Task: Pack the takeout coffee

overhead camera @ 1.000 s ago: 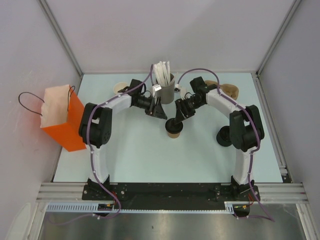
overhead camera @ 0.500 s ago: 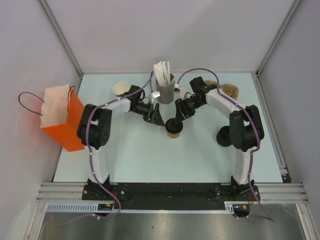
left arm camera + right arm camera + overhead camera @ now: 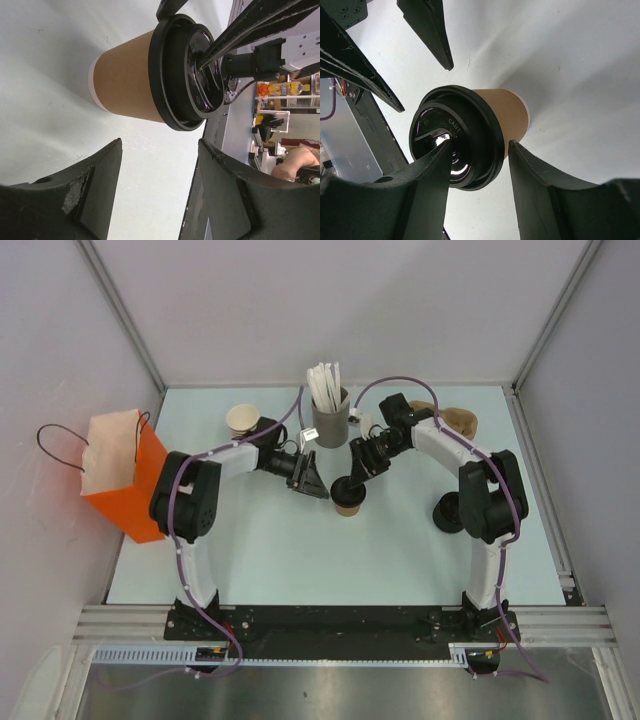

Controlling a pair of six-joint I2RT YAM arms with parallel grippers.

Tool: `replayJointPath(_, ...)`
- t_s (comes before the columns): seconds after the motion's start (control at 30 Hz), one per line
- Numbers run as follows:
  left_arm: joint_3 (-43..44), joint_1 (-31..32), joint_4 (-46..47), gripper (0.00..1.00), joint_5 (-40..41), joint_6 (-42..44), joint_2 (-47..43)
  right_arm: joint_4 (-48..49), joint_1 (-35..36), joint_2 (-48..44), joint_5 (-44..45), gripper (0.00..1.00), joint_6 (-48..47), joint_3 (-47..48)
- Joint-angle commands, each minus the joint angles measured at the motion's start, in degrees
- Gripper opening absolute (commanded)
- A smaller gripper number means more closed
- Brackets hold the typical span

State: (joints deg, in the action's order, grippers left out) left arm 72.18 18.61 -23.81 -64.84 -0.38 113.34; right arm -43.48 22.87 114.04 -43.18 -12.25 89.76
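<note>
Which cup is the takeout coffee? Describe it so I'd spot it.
On the pale blue table, find the grey holder of white sticks at the back. Just in front of it stands the takeout coffee: the only brown paper cup wearing a black lid.

The takeout coffee [image 3: 347,503], black-lidded, stands upright near the middle of the pale bench [image 3: 300,560]. The right gripper [image 3: 352,483] is at its lid and the left gripper [image 3: 312,480] is just beside it on the left, apparently not touching. Behind stands a grey cup of white sticks [image 3: 330,422], with an open paper cup [image 3: 241,420] to its left. An orange bag [image 3: 128,480] sits at the bench's left edge and a black object [image 3: 447,512] lies toward the right.
</note>
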Motion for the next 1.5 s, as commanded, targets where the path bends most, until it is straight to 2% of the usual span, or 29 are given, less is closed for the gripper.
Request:
replayJointPath(0.0, -1.25, 0.9, 4.65, 0.67, -1.09, -1.46, -4.0, 1.03, 0.42, 1.71, 6.09, 0.52, -1.72, -0.63)
replayJointPath(0.2, -2.92, 2.83, 8.87, 0.67, 2.7, -5.15, -5.15, 1.3, 0.51, 1.54, 6.18, 0.53, -1.81, -1.07)
replayJointPath(0.57, -2.4, 3.27, 8.61, 0.66, 6.12, -5.68, -3.13, 1.65, 0.51, 1.27, 6.44, 0.52, -1.9, -1.78)
replayJointPath(0.9, -1.61, 3.36, 3.69, 0.52, 11.84, -2.43, -0.75, 2.88, 1.03, 0.92, 10.83, 0.52, -1.99, -3.27)
replayJointPath(1.27, -0.2, 4.68, 0.0, 0.42, 20.62, -0.23, 1.09, 5.25, 2.0, 0.31, 18.12, 0.51, -2.43, -7.05)
replayJointPath(1.47, 1.29, 5.56, -2.9, 0.3, 26.07, 0.21, 3.2, 6.39, 3.14, 0.57, 21.29, 0.51, -2.43, -7.75)
